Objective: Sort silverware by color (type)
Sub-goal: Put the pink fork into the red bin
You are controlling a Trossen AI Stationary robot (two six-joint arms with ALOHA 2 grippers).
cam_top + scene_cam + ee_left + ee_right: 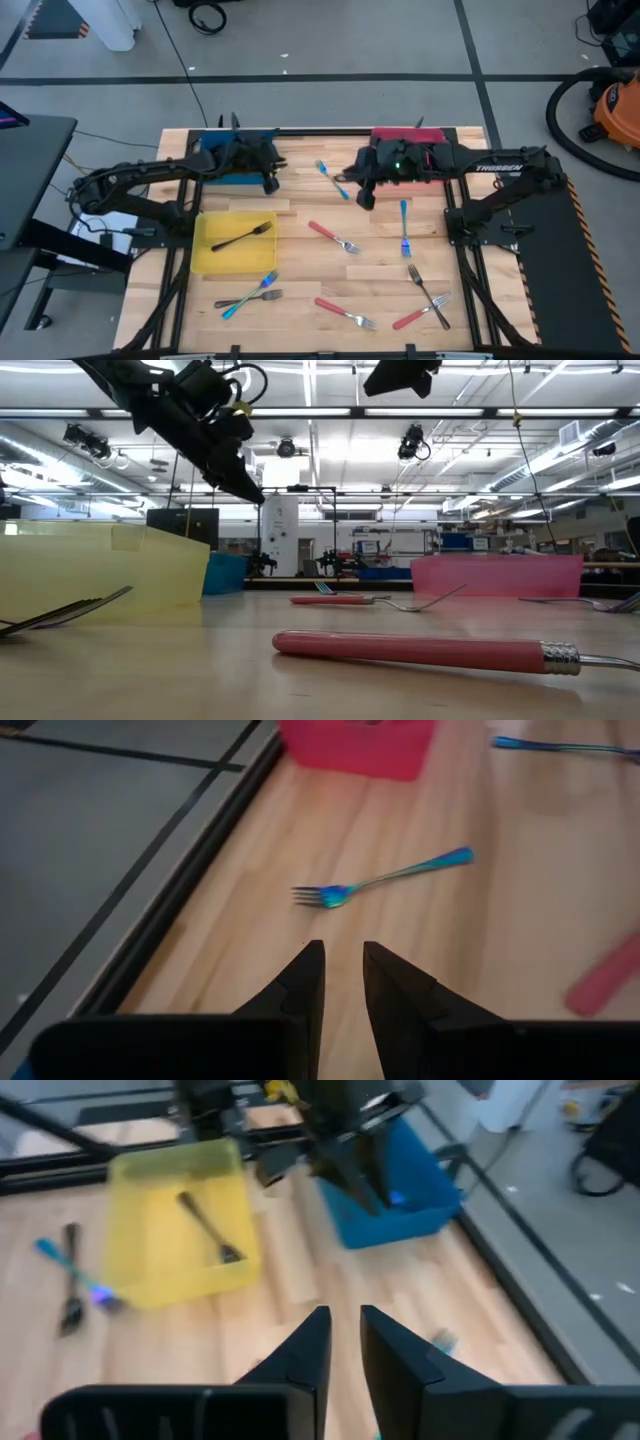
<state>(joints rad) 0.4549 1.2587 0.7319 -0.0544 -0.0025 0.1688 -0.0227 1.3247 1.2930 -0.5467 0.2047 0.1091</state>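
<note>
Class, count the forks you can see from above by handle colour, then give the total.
Red-handled forks: 3
Blue-handled forks: 3
Black-handled forks: 3
Total: 9

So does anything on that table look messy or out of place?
Mostly the scatter: forks lie loose at all angles on the wooden table. Two pairs lie crossed, a teal fork over a black one, and a black fork over a red one. Only the yellow tray holds a fork.

yellow tray (213, 262), blue tray (212, 176), red tray (432, 136)
</note>
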